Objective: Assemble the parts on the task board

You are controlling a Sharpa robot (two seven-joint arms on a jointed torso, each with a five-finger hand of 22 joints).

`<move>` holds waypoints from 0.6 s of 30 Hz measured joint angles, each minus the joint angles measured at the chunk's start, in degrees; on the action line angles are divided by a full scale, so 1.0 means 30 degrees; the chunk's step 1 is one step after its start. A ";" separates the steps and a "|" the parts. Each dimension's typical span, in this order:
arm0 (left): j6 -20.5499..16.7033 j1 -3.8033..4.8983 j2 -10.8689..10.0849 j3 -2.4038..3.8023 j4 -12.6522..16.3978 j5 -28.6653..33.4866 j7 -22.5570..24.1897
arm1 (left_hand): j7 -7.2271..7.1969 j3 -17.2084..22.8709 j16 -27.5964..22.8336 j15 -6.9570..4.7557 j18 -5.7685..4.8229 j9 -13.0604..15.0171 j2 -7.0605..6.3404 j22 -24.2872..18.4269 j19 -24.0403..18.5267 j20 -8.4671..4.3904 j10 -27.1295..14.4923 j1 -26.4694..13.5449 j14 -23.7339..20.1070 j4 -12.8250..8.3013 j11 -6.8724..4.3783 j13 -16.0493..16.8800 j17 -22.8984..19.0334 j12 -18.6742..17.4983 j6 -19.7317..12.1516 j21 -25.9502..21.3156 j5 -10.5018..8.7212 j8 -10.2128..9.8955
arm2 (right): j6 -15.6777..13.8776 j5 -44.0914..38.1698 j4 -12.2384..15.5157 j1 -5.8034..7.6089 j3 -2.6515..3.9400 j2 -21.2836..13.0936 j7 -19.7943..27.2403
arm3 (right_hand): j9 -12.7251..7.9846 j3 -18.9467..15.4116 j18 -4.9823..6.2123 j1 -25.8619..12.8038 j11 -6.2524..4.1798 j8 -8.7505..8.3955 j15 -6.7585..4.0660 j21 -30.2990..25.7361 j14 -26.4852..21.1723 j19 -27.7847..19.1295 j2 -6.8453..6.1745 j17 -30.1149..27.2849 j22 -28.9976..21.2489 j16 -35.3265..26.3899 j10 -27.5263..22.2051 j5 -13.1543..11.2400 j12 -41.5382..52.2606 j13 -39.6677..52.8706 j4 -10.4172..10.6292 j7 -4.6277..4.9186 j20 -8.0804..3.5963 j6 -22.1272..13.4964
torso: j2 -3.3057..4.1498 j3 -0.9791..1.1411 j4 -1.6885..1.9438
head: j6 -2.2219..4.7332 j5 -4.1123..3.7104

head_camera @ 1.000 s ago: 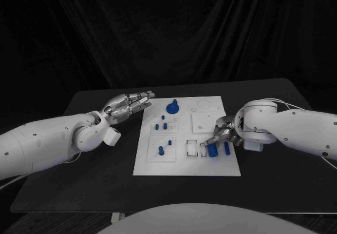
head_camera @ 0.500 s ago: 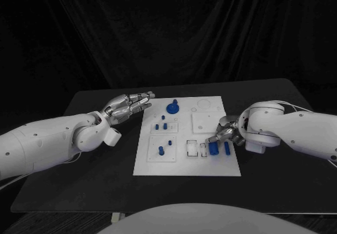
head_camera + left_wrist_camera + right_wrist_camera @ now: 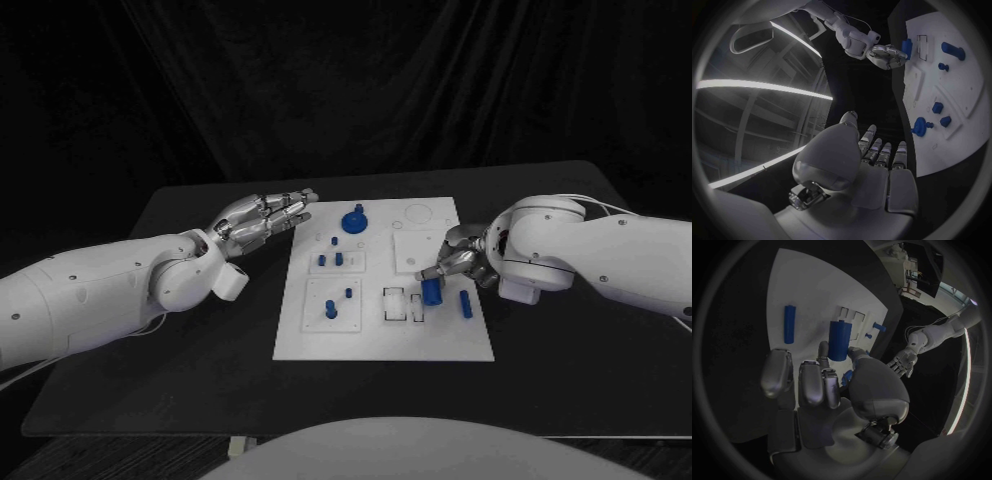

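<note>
The white task board (image 3: 382,335) lies mid-table. My right hand (image 3: 462,262) is over its right edge and pinches a thick blue cylinder (image 3: 431,290) between thumb and finger, just right of the rectangular slots (image 3: 395,303). The right wrist view shows that cylinder (image 3: 839,340) upright in the fingertips of my right hand (image 3: 826,385). A thin blue rod (image 3: 464,303) lies flat on the board beside it, also seen as the rod (image 3: 789,323). My left hand (image 3: 267,215) hovers at the board's far left corner, fingers stretched out and holding nothing; this left hand (image 3: 873,160) is beside the board (image 3: 942,145).
A blue knob (image 3: 355,218) stands at the board's far end, with small blue pegs (image 3: 333,259) below it and two more pieces (image 3: 335,303) in the near left panel. Black table (image 3: 173,370) surrounds the board.
My right hand has lifted the thick blue cylinder off the board and drawn it slightly away from the thin rod, which stays put. The left hand has not moved.
</note>
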 measured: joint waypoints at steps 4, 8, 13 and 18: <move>0.0015 -0.0014 0.0020 0.0001 -0.0001 0.0000 -0.0007 | 0.0000 0.0000 0.0000 0.0000 0.0000 0.0000 0.0000 0.0001 0.0000 0.0001 0.0000 0.0000 0.0000 0.0000 0.0000 -0.0001 0.0000 0.0000 0.0000 0.0000 0.0000 0.0000 | -0.0075 0.0337 -0.0020 0.0112 0.0005 0.0500 -0.0001 | -0.0006 0.0028 0.0001 -0.0079 0.0000 -0.0004 0.0001 0.0000 0.0000 0.0000 -0.0078 0.0001 -0.0001 0.0000 0.0000 -0.0001 0.0000 -0.0001 0.0020 0.0018 0.0000 0.0038 | 0.0004 -0.0002 0.0000 | 0.0000 -0.0013; 0.0024 -0.0020 0.0019 0.0002 0.0002 0.0000 -0.0013 | 0.0000 0.0000 0.0000 0.0000 -0.0001 -0.0001 0.0000 0.0002 0.0000 0.0000 0.0000 0.0000 0.0000 0.0000 0.0000 -0.0001 0.0001 0.0000 0.0000 0.0000 0.0000 0.0000 | -0.0091 0.0686 -0.0219 0.0125 0.0003 0.1015 0.0000 | -0.0085 0.0368 0.0000 -0.0204 0.0000 -0.0006 0.0001 0.0000 0.0000 0.0000 -0.0202 0.0002 -0.0002 0.0001 0.0000 -0.0053 0.0000 -0.0001 -0.0219 0.0001 0.0000 0.0066 | 0.0004 -0.0002 0.0000 | 0.0000 -0.0029; 0.0037 -0.0023 0.0016 0.0006 0.0008 0.0000 -0.0016 | 0.0000 0.0000 0.0000 0.0000 0.0000 -0.0001 0.0000 0.0003 0.0000 0.0000 0.0000 0.0000 0.0000 0.0000 0.0000 -0.0001 0.0002 0.0000 0.0000 0.0000 0.0075 0.0000 | -0.0097 0.1014 -0.0535 0.0117 -0.0005 0.1545 -0.0002 | -0.0149 0.0493 0.0001 -0.0254 0.0001 -0.0114 0.0001 0.0000 0.0000 0.0000 -0.0251 0.0001 -0.0003 0.0001 0.0000 -0.0107 0.0000 -0.0001 -0.0189 0.0021 0.0000 0.0107 | 0.0000 -0.0005 0.0004 | 0.0000 -0.0029; 0.0055 -0.0026 0.0031 0.0006 -0.0001 0.0000 -0.0018 | 0.0000 0.0000 0.0000 -0.0001 0.0000 -0.0002 0.0000 0.0004 0.0000 0.0000 0.0000 0.0000 0.0000 0.0001 0.0000 0.0000 0.0005 0.0000 0.0000 0.0000 0.0075 0.0000 | -0.0084 0.1205 -0.0767 -0.0035 -0.0003 0.1949 -0.0006 | -0.0299 0.0761 0.0000 -0.0306 0.0001 -0.0240 0.0001 0.0000 0.0000 0.0000 -0.0303 -0.0069 -0.0004 -0.0075 0.0000 -0.0477 0.0000 -0.0002 -0.0294 0.0010 0.0000 0.0128 | 0.0004 -0.0009 0.0016 | 0.0000 -0.0068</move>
